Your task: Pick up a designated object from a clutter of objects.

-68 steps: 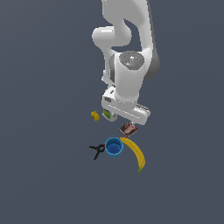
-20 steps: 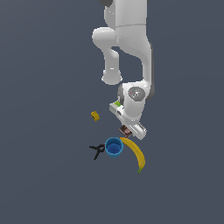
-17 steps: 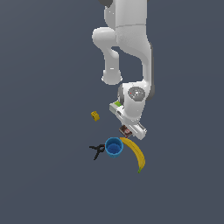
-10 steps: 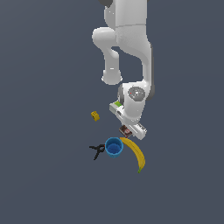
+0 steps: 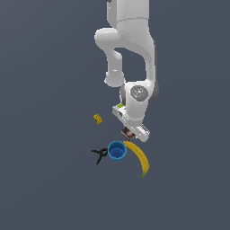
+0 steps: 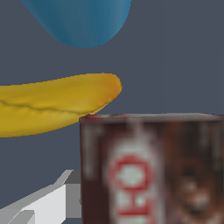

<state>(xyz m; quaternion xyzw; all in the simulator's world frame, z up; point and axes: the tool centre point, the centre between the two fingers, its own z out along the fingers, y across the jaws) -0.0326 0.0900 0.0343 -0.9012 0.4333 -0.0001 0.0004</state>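
Note:
The designated object, a dark brown box with a red and white label, fills the near part of the wrist view as a brown box. My gripper is down over it and shut on it. One pale finger lies against the box's edge, and the other finger is hidden. The rest of the clutter of objects lies close by: a yellow banana, a blue cup, a black clamp and a tiny yellow block.
The banana and blue cup lie just beyond the box in the wrist view. A white bottle with a green patch is mostly hidden behind my wrist. All items rest on a plain dark grey surface.
Since 3.4 s ago my arm has lowered onto the brown box. Over the last second my arm and the box move slightly up the picture.

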